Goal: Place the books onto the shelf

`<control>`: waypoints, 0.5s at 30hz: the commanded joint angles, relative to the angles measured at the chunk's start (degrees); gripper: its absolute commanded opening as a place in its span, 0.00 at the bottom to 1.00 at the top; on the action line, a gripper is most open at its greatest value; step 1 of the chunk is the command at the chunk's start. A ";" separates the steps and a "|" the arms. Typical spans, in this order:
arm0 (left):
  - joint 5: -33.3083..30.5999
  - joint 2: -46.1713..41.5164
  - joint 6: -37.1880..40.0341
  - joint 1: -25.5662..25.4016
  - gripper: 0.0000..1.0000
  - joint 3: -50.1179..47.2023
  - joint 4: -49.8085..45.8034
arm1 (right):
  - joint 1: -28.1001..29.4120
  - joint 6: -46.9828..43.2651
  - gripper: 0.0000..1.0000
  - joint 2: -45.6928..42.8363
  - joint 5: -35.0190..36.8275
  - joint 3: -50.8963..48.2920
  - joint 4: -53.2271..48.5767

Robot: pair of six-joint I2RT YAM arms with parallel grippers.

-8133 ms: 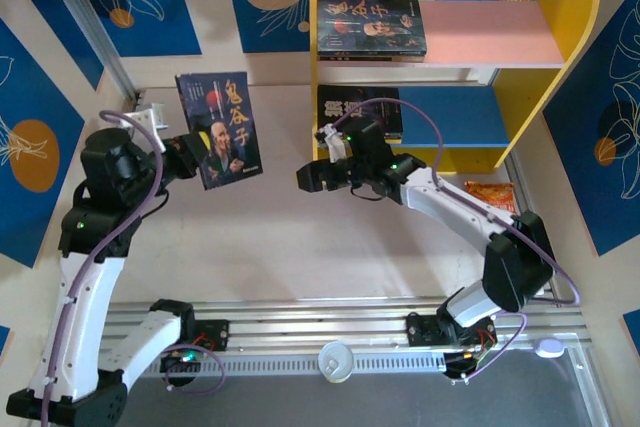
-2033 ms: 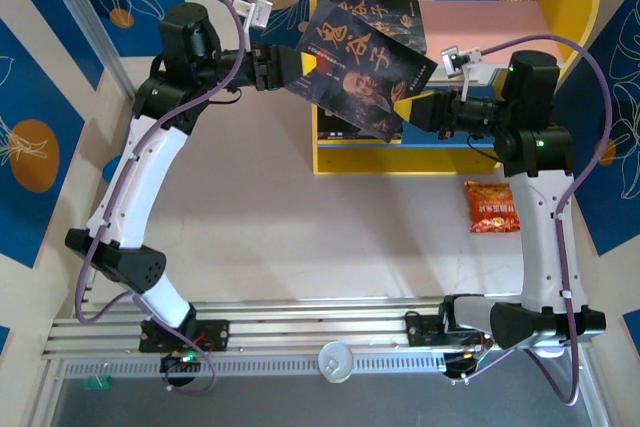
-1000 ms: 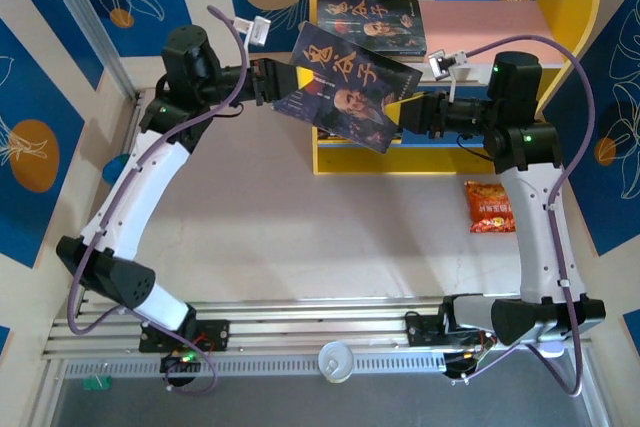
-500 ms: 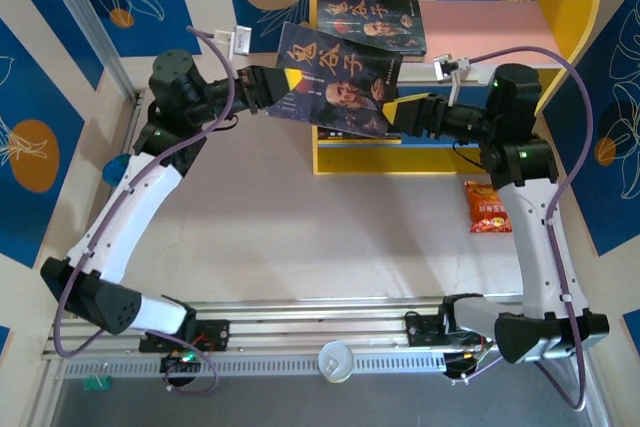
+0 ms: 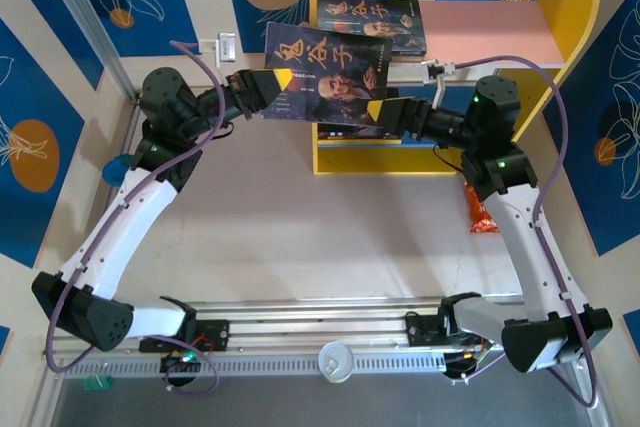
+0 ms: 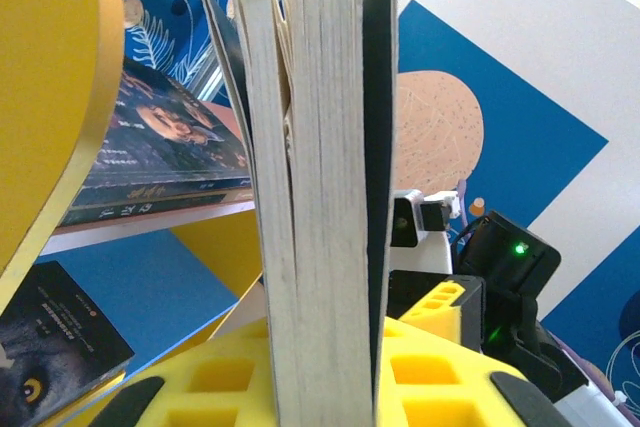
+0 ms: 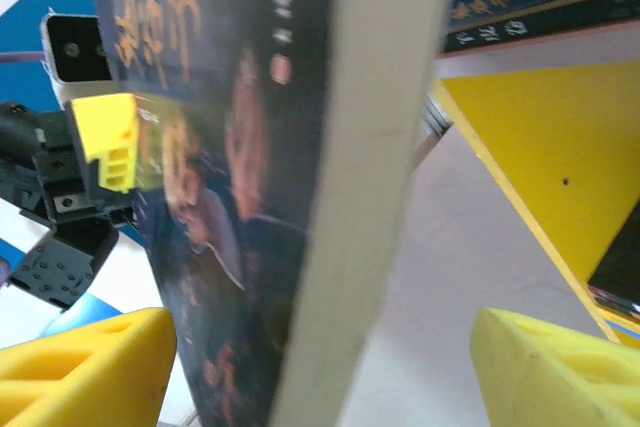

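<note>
My left gripper [image 5: 262, 89] is shut on the left edge of a dark book [image 5: 325, 72] with a bearded man on its cover, holding it in the air in front of the shelf [image 5: 480, 32]. In the left wrist view its page edge [image 6: 310, 197] stands clamped between the yellow pads [image 6: 200, 387]. My right gripper [image 5: 385, 112] is open at the book's lower right corner. The book [image 7: 280, 197] stands between its spread fingers [image 7: 560, 367]. More books [image 5: 370, 22] lie on the pink upper board. A wolf-face book [image 6: 50, 347] lies on the blue lower board.
An orange snack packet [image 5: 475, 212] lies on the table in front of the shelf's right end, partly behind my right arm. The shelf's yellow side [image 6: 50, 97] is close behind the held book. A blue patterned wall stands behind.
My right gripper has opened and let go of the book's corner. The left arm has drawn the book to the left and turned it more level.
</note>
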 commanded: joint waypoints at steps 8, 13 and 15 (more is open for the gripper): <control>-1.37 -1.91 -3.74 0.61 0.00 -1.22 11.07 | 4.37 3.57 0.40 2.99 2.79 2.74 7.30; -0.49 -0.96 -5.12 0.61 0.00 -1.97 12.33 | 4.49 2.67 0.12 3.44 2.23 4.92 6.62; -0.62 -0.70 -5.01 0.62 0.00 -1.98 11.64 | 4.37 1.61 0.08 3.53 1.66 6.61 5.38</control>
